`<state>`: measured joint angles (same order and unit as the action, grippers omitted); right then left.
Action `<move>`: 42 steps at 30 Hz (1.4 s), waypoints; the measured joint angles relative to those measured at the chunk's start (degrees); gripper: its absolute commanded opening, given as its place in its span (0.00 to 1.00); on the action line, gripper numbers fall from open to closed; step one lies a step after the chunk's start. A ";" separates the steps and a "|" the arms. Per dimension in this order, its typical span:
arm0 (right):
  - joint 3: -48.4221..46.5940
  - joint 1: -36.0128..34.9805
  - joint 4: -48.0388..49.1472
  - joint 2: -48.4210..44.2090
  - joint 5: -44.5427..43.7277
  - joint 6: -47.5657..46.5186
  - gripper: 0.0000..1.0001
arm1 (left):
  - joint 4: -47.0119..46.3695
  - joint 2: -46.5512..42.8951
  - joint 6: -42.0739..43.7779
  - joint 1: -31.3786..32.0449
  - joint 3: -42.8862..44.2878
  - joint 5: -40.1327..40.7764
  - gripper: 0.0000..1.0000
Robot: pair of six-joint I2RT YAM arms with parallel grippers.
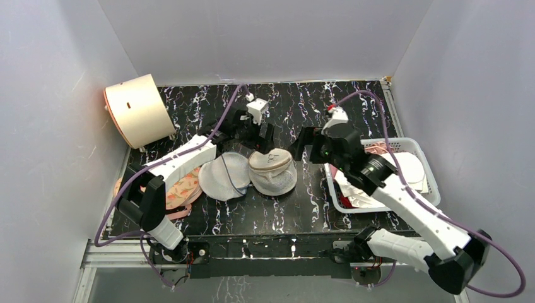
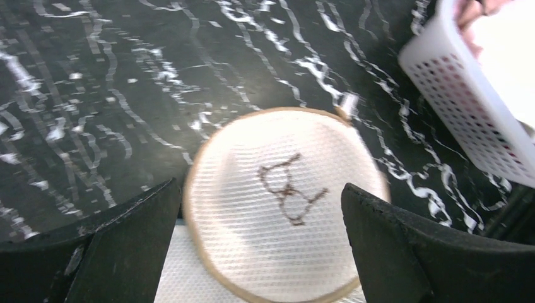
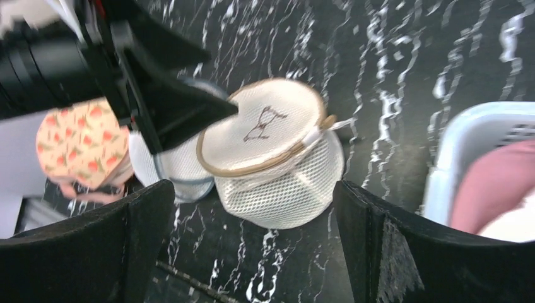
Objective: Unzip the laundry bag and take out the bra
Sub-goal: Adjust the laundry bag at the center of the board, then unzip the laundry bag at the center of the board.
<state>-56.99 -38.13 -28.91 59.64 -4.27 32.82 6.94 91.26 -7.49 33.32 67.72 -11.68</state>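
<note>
The laundry bag (image 1: pixel 272 169) sits mid-table (image 1: pixel 296 208) with its flat drawn face up, touching a white mesh bag (image 1: pixel 222 178) on its left. The left gripper (image 2: pixel 258 189) hovers over that face, jaws wide apart and holding nothing. The right gripper (image 3: pixel 253 186) hangs just to the bag's right, equally wide and empty. The step in hand looks like finding the zip: one gripper should pin the rim while the other pinches the small tab (image 3: pixel 328 121) and draws it along the rim, not upward. The right wrist view shows the mesh side wall and that tab clearly, while the left wrist view gives little beyond the flat face. The bra shows at the left of the table, beyond the white mesh bag
</note>
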 measured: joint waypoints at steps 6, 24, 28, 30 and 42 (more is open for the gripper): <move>1.03 0.15 -2.03 -8.20 -8.41 -0.20 0.98 | -0.39 0.00 0.02 3.78 0.15 -5.86 0.98; 2.49 0.15 -5.49 -6.69 -11.26 -0.33 0.98 | 4.83 13.66 -1.70 7.67 8.22 -4.96 0.89; 2.49 0.15 -5.60 -6.69 -11.23 -0.33 0.98 | 5.35 13.73 -2.05 7.82 8.96 -4.72 0.90; 2.49 0.15 -5.60 -6.67 -11.23 -0.33 0.98 | 5.97 14.40 -2.16 8.20 10.29 -4.44 0.92; 2.49 0.15 -5.55 -5.25 -10.80 -0.20 0.98 | 9.81 20.04 -1.46 11.21 15.17 2.16 0.59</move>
<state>-54.50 -37.98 -34.46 54.39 -15.07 32.62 16.75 111.31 -8.95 44.53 82.89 -9.52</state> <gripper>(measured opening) 0.980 0.725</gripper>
